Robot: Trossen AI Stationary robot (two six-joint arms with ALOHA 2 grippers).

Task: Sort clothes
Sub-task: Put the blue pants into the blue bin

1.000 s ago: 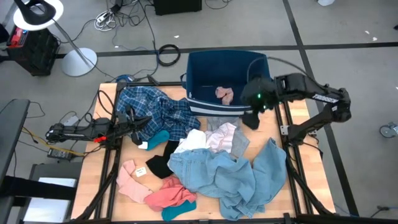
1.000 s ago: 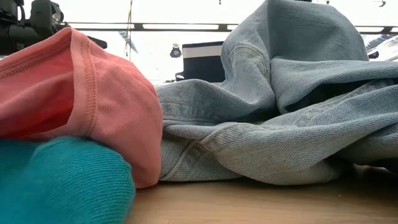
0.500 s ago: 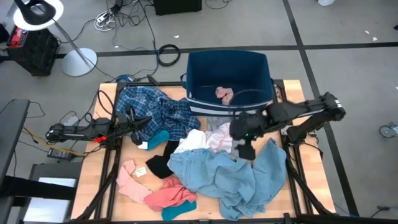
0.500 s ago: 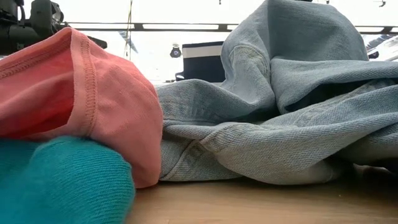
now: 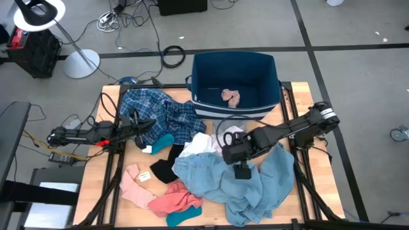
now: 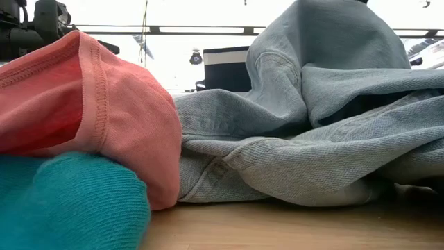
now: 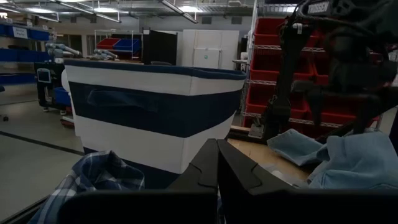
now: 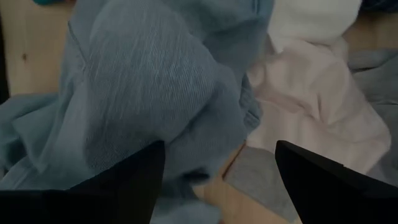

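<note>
The biggest thing on the table (image 5: 92, 191) is the light blue garment (image 5: 239, 182), spread over the near right part, on the side away from the bin (image 5: 235, 80). The right gripper (image 5: 234, 155) hangs just over that garment's upper edge, beside the white piece (image 5: 199, 144) and the pale pink piece (image 5: 228, 140). In the right wrist view its two fingers (image 8: 124, 180) are spread wide, with blue cloth bunched between them and nothing gripped yet. My guess is that it is lining up to pinch this garment or the pale piece next to it.

Next in size is the blue plaid shirt (image 5: 156, 115), lying just left of the bin and touching its front corner. The left gripper (image 5: 142, 124) hangs over the shirt's left edge, and the left wrist view shows its fingers pressed together with nothing clearly between them.

As for progress, the sorting looks barely begun. One small pink item (image 5: 231, 96) lies inside the bin; everything else sits out on the table.

Counting what is left, in front of and beside the bin: one light blue garment, one plaid shirt, one white piece, one pale pink piece, one grey piece (image 5: 246, 145), one black piece (image 5: 167, 165), two pink pieces at the near left (image 5: 134, 185) (image 5: 174, 202), and two teal bits, one by the shirt (image 5: 163, 142) and one at the near edge (image 5: 179, 218). Whether the teal bits are a pair of socks I cannot tell.
</note>
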